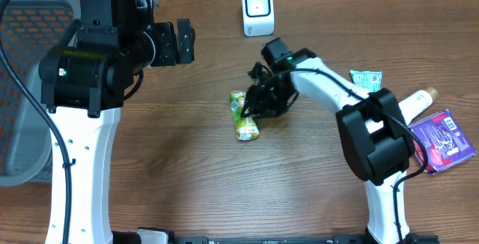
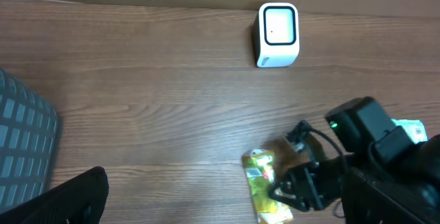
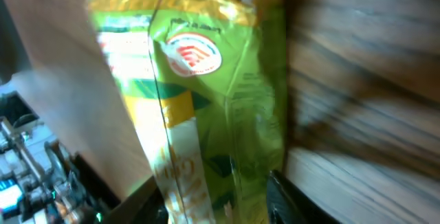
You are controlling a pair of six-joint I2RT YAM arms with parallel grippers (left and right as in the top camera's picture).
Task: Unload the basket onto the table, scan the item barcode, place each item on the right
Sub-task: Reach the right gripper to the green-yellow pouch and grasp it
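While left fingers (image 1: 185, 40) gape empty, green packet (image 3: 206, 100) between right fingers (image 3: 282, 196), pinched at its sides

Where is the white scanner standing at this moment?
In the overhead view the white scanner stands upright near the far edge of the table, about the middle of its width. It is beyond the green packet and apart from it.

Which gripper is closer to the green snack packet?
Right. The right gripper sits against the green packet; the left gripper hangs well away to its left.
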